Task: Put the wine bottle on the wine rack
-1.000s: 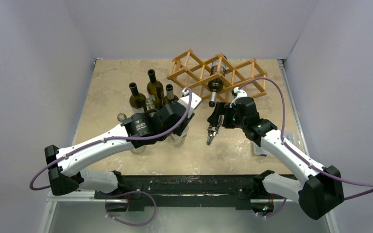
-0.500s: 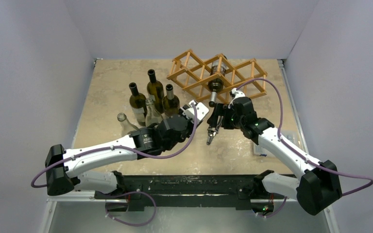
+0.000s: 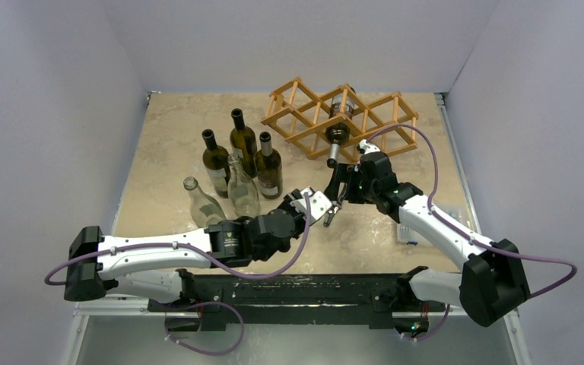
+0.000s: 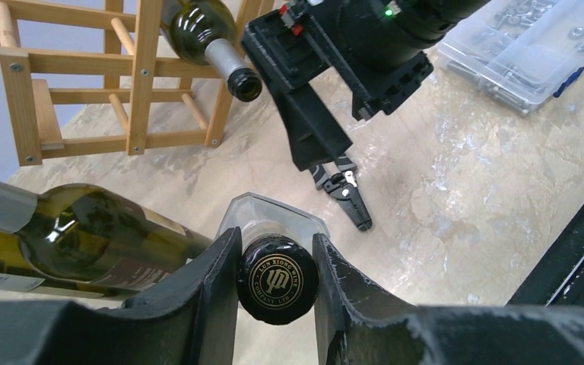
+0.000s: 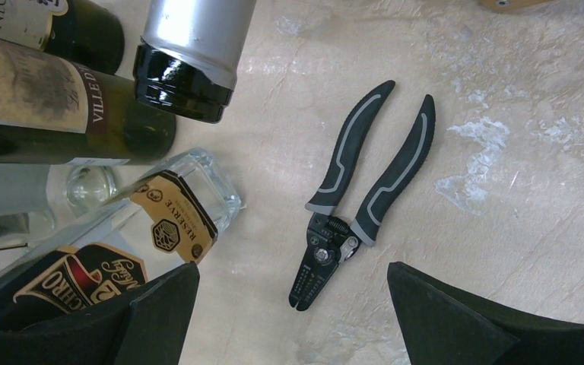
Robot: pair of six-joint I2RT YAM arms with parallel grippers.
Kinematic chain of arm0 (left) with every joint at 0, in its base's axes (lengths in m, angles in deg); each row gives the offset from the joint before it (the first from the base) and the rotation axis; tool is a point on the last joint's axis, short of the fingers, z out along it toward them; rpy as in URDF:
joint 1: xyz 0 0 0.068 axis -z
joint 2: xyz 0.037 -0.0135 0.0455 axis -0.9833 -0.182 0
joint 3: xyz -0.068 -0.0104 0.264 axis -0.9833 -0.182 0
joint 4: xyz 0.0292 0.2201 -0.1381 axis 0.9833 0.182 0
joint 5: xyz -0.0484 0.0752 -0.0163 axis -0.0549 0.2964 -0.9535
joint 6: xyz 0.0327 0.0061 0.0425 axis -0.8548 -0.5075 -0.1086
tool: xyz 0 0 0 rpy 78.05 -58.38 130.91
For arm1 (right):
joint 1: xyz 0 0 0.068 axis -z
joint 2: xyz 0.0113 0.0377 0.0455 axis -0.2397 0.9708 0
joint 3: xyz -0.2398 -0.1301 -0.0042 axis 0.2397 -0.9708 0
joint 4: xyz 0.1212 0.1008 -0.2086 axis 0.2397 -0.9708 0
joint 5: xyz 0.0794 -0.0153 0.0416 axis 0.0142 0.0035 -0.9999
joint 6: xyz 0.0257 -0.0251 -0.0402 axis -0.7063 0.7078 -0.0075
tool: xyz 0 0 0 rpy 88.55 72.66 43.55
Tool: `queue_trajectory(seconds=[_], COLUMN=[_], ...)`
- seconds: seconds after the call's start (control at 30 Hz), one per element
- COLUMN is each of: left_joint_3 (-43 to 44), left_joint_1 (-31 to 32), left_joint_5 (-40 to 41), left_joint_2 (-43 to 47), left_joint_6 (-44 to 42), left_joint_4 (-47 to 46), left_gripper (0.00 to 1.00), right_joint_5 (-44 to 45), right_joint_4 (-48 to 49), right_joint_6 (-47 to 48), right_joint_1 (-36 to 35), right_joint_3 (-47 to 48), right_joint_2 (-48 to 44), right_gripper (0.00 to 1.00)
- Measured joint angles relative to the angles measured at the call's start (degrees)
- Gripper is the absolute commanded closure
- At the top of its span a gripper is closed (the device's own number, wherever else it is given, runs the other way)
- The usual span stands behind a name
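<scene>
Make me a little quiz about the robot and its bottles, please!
1. True or false: a dark bottle already lies in the wine rack.
2. Which tool lies on the table below the open right hand? A hammer, B pliers, C spoon.
3. What is the left hand shut on?

Key:
1. True. Its neck points out of the wine rack.
2. B.
3. The black cap of a clear bottle.
</scene>
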Motion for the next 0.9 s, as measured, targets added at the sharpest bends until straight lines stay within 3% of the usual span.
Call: queue_trajectory(seconds=[0.27, 0.67, 0.9], left_joint_3=[3.6, 3.5, 2.4], left_joint_1=[6.4, 6.7, 6.8], left_joint_5=[5.0, 5.0, 4.2], left_joint_2=[-10.1, -13.0, -13.7], left_joint_6=[-0.1, 0.7, 1.6], left_joint_4=[-2.1, -3.1, -3.8], left_gripper=[1.0, 1.0, 0.61], right_joint_5=[0.3, 0.1, 0.0], right_joint_4=[-0.2, 0.0, 0.2], right_joint_6=[0.2, 0.3, 1.1], right_joint_1=[0.0, 0.0, 0.0], right_joint_3=[0.0, -0.5, -0.5], right_joint_2=[0.3, -0.2, 0.4], right_gripper=[0.01, 0.01, 0.01])
